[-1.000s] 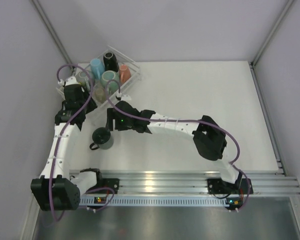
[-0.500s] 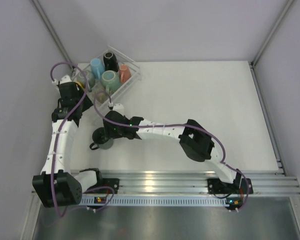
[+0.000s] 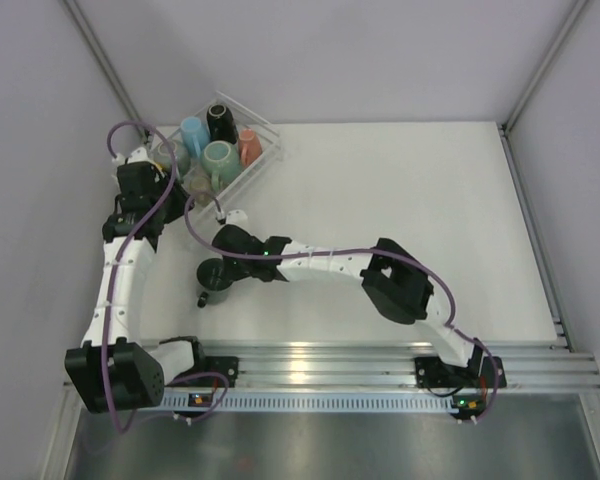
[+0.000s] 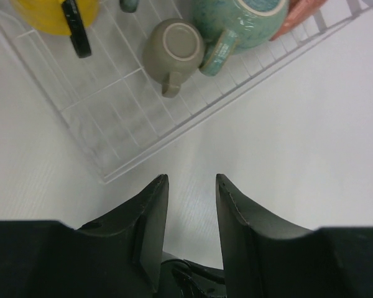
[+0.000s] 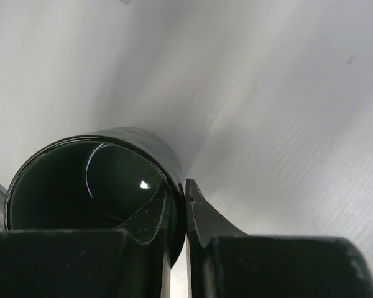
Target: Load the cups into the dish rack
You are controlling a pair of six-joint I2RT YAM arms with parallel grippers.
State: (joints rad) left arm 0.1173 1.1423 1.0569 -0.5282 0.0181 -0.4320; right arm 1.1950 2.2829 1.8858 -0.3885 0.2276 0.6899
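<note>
Within the last second the right hand [image 5: 181, 186] has been brought from just beside the dark green mug [image 3: 212, 278] down onto it. One finger is now seen inside the mouth and one outside, pinched onto the wall near the rim. The grasp thus appears made and the lift to the dish rack is judged to be next. Whether the mug has left the desk [image 3: 400, 190] cannot be told.

The mug is found well apart from the rack, at about 6 o'clock from it in the top view. Its long axis is judged near vertical, mouth upward, with the handle pointed toward about 7 o'clock.

The left hand [image 4: 190, 180] has been drawn back slightly and is held part open with nothing in it, above the desk just beside the rack's near corner. The olive mug [image 4: 173, 53] lies inside.
</note>
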